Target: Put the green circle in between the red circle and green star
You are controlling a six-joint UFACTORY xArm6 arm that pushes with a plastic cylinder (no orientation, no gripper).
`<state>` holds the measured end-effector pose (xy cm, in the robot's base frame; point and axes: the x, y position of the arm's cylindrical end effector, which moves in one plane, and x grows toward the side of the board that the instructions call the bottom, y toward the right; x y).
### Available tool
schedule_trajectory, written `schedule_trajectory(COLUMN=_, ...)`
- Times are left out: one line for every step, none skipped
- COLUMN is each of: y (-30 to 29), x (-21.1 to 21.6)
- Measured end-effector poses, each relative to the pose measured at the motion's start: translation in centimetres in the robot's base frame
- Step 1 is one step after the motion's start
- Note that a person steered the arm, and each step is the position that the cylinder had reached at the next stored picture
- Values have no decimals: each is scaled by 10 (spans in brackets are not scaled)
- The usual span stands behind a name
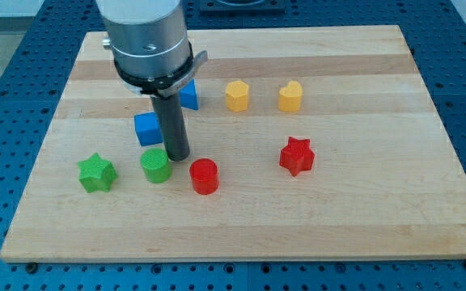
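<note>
The green circle (155,166) stands on the wooden board between the green star (97,172) at the view's left and the red circle (204,175) at its right. My tip (178,156) rests on the board just right of the green circle's upper edge, close to it or touching, and above-left of the red circle. The rod rises from there to the arm's grey body at the view's top.
A blue block (147,128) sits just left of the rod; another blue block (188,94) is partly hidden behind the arm. A yellow hexagon (237,95), a yellow heart-like block (290,96) and a red star (296,156) lie to the right.
</note>
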<state>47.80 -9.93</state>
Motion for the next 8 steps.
schedule_trajectory(y=-4, x=-2)
schedule_trajectory(y=-10, x=-2)
schedule_trajectory(y=-14, x=5)
schedule_trajectory(y=-17, x=17)
schedule_trajectory(y=-17, x=17)
schedule_trajectory(y=-27, x=8)
schedule_trajectory(y=-53, x=8)
schedule_trajectory(y=-78, x=11)
